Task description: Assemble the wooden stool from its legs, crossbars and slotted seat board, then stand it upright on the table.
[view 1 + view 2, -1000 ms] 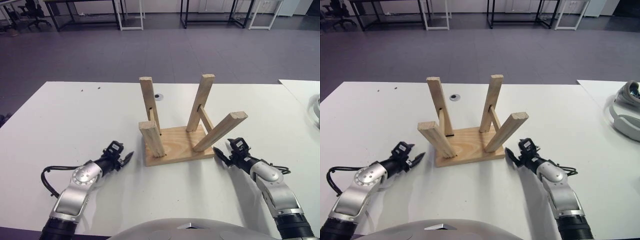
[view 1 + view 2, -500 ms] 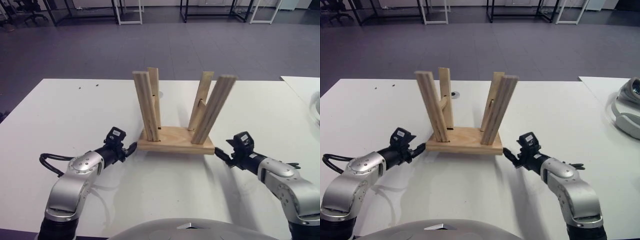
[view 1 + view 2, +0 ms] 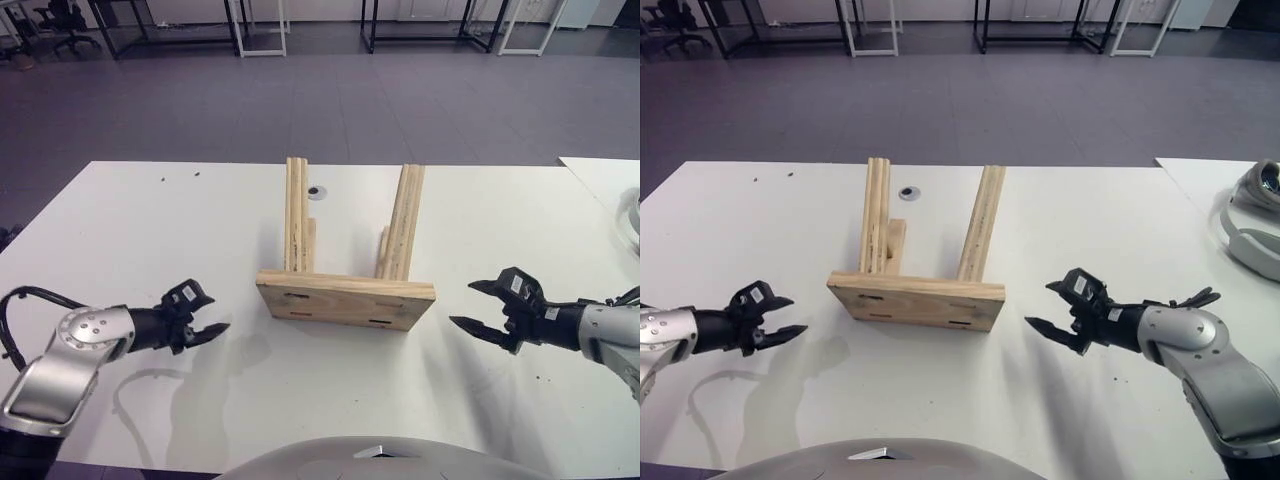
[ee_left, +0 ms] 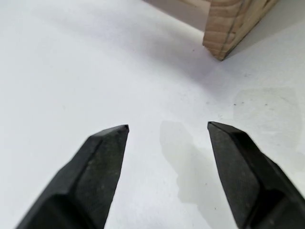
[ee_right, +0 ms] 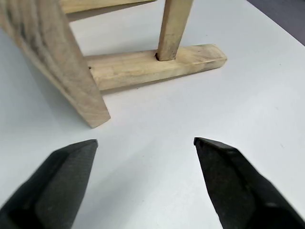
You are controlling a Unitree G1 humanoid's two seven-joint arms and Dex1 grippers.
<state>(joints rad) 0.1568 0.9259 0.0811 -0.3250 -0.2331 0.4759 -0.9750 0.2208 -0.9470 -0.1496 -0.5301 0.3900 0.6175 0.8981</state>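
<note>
Since the earlier frame the stool (image 3: 345, 298) has gone from legs-up to lying on its side, and both grippers have drawn back from the ends of the seat board (image 3: 916, 302) toward the lower corners of the frame.

The stool is now in the centre of the table (image 3: 130, 230). The seat board stands on its long edge with its slotted face to the camera. The legs (image 3: 296, 215) run from it toward the upper part of the frame, and the lower ones lie flat on the table. In the right wrist view a crossbar (image 5: 174, 26) rises from the lying leg, so the parts look joined.

The left gripper (image 3: 212, 333) is at the lower left with its fingers spread and nothing between them. The right gripper (image 3: 461, 304) is at the lower right, also spread wide and empty, near the other end of the board but not touching it.

I judge this as a pause in the middle of the turning. The stool rests stable on the board's edge and the two lower legs, so the grippers can let go and take a new hold. One more quarter turn seems needed to put it on its feet.
</note>
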